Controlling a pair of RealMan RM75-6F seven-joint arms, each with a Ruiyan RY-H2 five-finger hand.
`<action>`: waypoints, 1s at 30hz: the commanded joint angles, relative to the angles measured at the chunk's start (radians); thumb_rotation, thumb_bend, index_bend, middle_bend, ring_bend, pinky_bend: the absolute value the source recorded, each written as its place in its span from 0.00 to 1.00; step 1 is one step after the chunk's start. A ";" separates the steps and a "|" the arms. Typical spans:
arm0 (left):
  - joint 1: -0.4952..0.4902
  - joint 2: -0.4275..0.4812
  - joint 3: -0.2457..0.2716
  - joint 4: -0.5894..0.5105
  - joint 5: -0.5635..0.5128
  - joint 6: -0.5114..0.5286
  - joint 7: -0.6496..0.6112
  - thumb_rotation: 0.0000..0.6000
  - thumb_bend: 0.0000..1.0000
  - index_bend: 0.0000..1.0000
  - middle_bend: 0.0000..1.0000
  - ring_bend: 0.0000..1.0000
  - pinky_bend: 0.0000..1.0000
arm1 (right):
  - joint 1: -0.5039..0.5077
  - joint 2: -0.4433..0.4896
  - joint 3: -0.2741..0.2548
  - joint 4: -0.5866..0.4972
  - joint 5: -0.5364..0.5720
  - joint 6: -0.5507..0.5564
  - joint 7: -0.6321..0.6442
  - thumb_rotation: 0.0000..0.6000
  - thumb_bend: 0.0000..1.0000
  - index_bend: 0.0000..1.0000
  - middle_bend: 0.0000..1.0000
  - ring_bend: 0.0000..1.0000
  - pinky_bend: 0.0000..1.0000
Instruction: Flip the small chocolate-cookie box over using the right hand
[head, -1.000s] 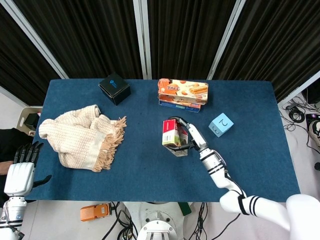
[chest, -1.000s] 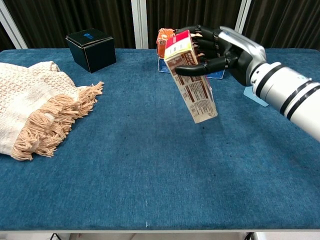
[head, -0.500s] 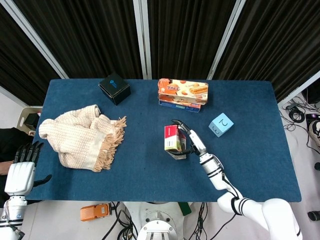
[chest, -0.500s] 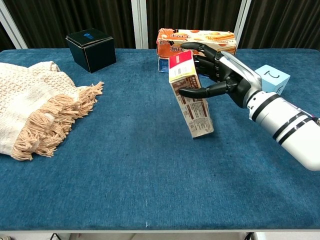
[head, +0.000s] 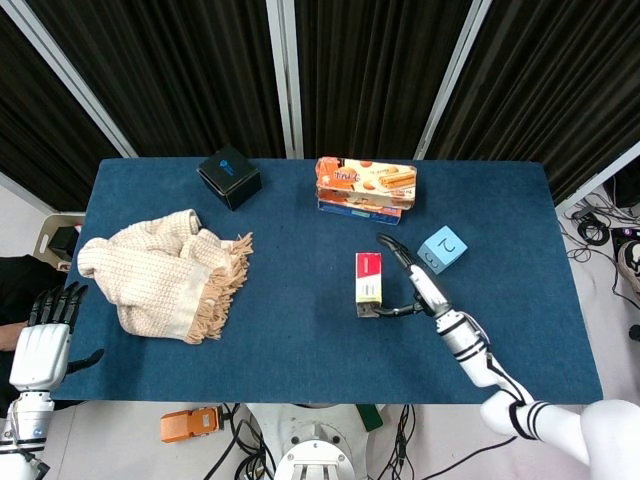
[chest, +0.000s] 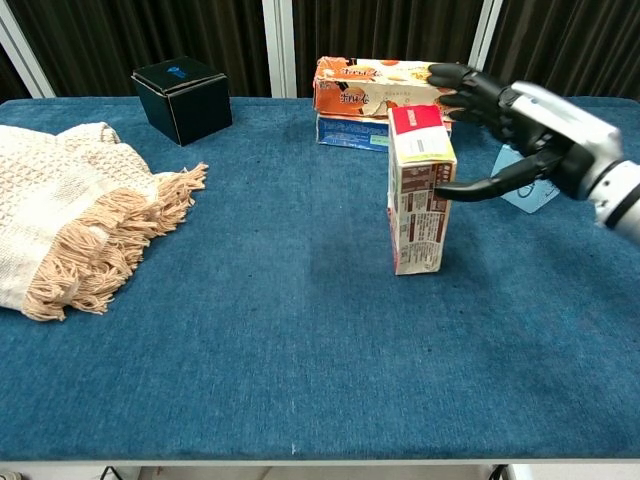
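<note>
Chocolate-cookie box (chest: 420, 200) stands upright on one short end, a little right of the bench's (head: 300, 340) middle, its red-and-white end flap facing up. It leans on nothing. The right hand (chest: 525, 135) sits just beside it on the right, fingers (chest: 470, 187) spread apart and holding nothing; the thumb reaches across the box's near face at about mid-height, and whether its tip touches the cardboard cannot be told. The other fingers extend above and behind the box's top corner, apart from it. In the head view the same right hand (head: 412, 285) shows with its arm running off toward the bench's near right corner.

Toward the far edge, behind the box, an orange biscuit carton (head: 365, 178) lies flat on top of a blue package (head: 345, 208). A black cube box (head: 229, 177) sits closed near the far left part of the bench. A light blue cube marked "2" (head: 441, 249) lies right of the hand. A cream knitted cloth with fringe (head: 165, 272) is heaped on the left half. All the boxes are closed, so their contents are hidden.

The left hand (head: 42, 345) hangs off the bench's near left corner, fingers extended and apart, empty.
</note>
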 joint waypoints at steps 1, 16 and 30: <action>-0.001 -0.001 -0.001 0.002 0.001 0.001 -0.003 1.00 0.00 0.07 0.06 0.00 0.00 | -0.022 0.179 -0.007 -0.202 0.000 0.002 -0.170 1.00 0.20 0.00 0.01 0.00 0.00; -0.003 -0.003 0.003 0.002 0.016 0.011 -0.001 1.00 0.00 0.07 0.06 0.00 0.00 | 0.166 0.585 0.098 -0.902 0.550 -0.414 -0.998 1.00 0.10 0.00 0.01 0.00 0.00; 0.013 -0.004 0.009 0.020 0.004 0.018 -0.020 1.00 0.00 0.07 0.06 0.00 0.00 | 0.415 0.440 0.079 -0.918 1.054 -0.334 -1.448 1.00 0.10 0.00 0.01 0.00 0.00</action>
